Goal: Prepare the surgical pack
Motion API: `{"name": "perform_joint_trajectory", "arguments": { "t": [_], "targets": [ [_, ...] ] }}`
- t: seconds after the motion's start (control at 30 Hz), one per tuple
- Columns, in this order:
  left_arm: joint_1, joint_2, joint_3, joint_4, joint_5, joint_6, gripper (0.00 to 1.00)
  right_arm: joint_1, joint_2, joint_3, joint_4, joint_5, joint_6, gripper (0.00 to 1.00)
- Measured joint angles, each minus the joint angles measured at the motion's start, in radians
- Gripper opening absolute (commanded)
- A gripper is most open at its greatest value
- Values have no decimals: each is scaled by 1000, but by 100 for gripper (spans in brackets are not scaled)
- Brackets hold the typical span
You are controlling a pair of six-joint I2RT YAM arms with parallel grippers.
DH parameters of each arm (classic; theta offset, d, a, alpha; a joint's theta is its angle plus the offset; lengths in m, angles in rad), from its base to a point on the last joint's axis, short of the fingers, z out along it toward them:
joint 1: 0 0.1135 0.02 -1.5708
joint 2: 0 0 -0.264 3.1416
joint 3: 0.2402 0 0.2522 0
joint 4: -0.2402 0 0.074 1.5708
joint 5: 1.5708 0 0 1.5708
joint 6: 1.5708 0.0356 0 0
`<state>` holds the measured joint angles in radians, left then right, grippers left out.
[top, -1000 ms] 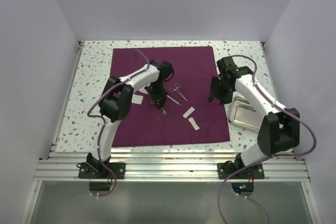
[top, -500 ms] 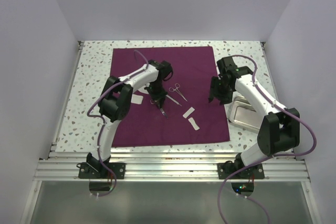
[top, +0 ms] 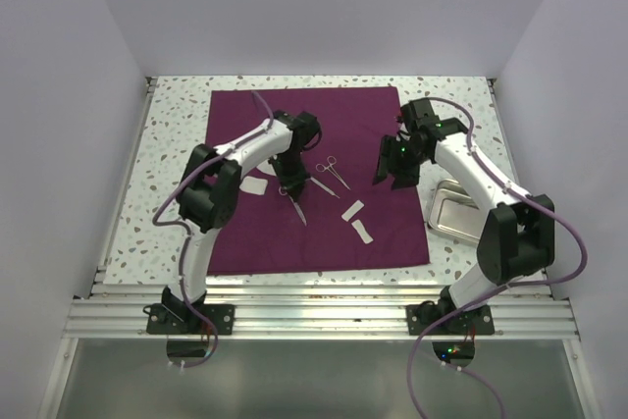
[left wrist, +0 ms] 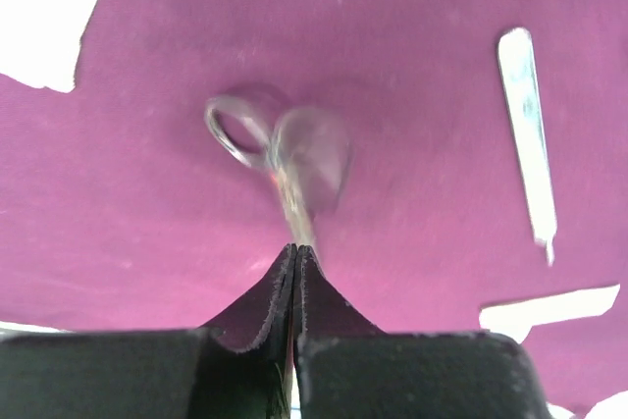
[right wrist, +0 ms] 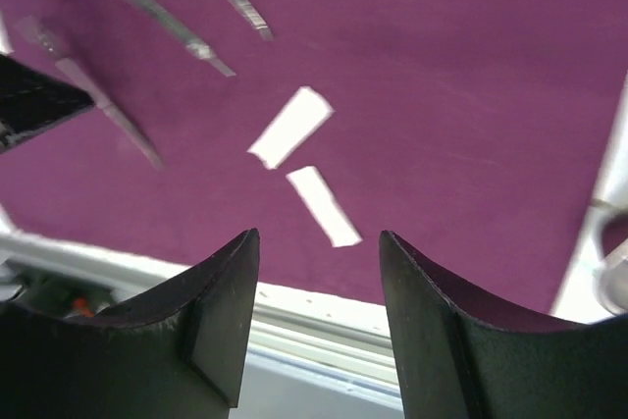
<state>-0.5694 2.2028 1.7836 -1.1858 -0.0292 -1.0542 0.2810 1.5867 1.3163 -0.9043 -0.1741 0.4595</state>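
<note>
Barely begun: the left end effector [left wrist: 295, 252] is clamped shut on one pair of scissors [left wrist: 294, 159]. The right end effector [right wrist: 319, 235] gapes empty, and the bare tray [top: 456, 213], gauze pads [top: 353, 210] and flat cloth [top: 363, 125] wait.

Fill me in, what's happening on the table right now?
The left gripper has its fingers shut on the shank of a scissor-like instrument over the purple cloth; whether it has left the cloth is unclear. The right gripper hangs open above the cloth's right side, holding nothing. A second instrument and the gauze pads lie on the cloth; the steel tray sits beside it.
</note>
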Motion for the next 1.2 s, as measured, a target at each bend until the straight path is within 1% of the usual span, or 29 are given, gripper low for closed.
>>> {"name": "perform_joint_trajectory", "arguments": {
  "t": [0.23, 0.27, 0.3, 0.33, 0.4, 0.43, 0.57, 0.7, 1.0, 1.2],
  "targets": [
    [0, -103, -75, 32, 12, 110, 0, 19, 71, 21, 68, -153, 18, 55],
    [0, -111, -83, 35, 14, 125, 4, 24, 79, 25, 74, -166, 21, 55],
    [0, -116, -88, 37, 16, 137, 21, 30, 86, 26, 83, -176, 24, 55],
    [0, -116, -90, 37, 17, 154, 30, 36, 92, 26, 89, -186, 28, 56],
    [1, -114, -93, 40, 21, 166, 43, 46, 98, 26, 95, -194, 36, 56],
    [2, -112, -93, 41, 21, 171, 45, 50, 99, 26, 98, -198, 38, 56],
    [12, -93, -93, 50, 21, 183, 43, 55, 99, 26, 108, -211, 40, 56],
    [27, -66, -93, 64, 22, 183, 39, 55, 99, 14, 117, -211, 39, 56],
    [31, -54, -93, 108, 57, 182, 39, 55, 99, -13, 120, -211, 36, 56],
    [23, -54, -105, 131, 79, 172, 41, 55, 99, -14, 119, -211, 27, 56]
  ]
}}
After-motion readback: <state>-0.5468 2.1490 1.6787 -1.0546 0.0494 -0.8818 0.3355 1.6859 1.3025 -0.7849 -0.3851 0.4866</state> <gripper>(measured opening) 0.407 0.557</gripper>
